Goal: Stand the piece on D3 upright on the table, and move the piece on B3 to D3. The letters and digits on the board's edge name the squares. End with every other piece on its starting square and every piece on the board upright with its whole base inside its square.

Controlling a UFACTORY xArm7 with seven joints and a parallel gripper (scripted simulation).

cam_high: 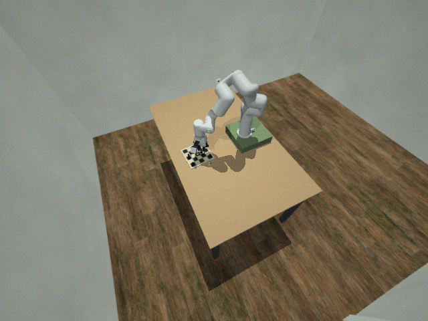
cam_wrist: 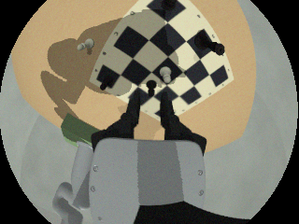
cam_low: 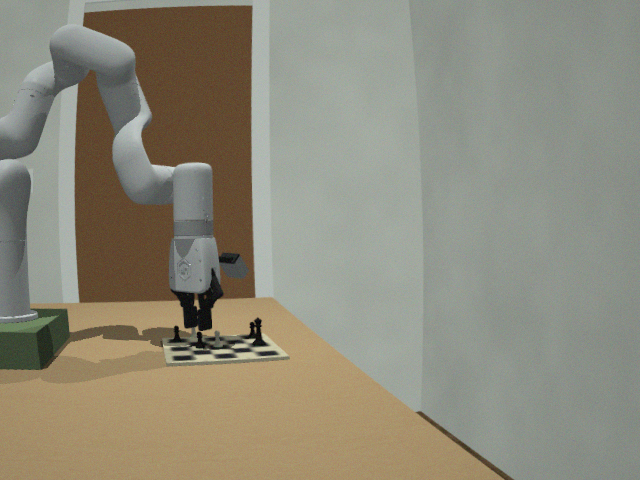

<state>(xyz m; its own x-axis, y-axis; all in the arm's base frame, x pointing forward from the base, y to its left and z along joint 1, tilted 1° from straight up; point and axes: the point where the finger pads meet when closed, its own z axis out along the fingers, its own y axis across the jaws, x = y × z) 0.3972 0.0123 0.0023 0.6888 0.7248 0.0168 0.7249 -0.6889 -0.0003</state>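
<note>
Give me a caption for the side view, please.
White robot arm lowers its part-open, empty jaws over a small chessboard set with dark and pale pieces on a tan table.

The top view looks down from high and far off at the whole worktop (cam_high: 241, 193). The exterior view sits low by the worktop, looking along it toward a brown door (cam_low: 165, 155). The wrist view looks down past the gripper (cam_wrist: 149, 96). All three show the chessboard (cam_low: 227, 357).

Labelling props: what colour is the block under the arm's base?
Dark green base block, clearest in the top view.
</note>
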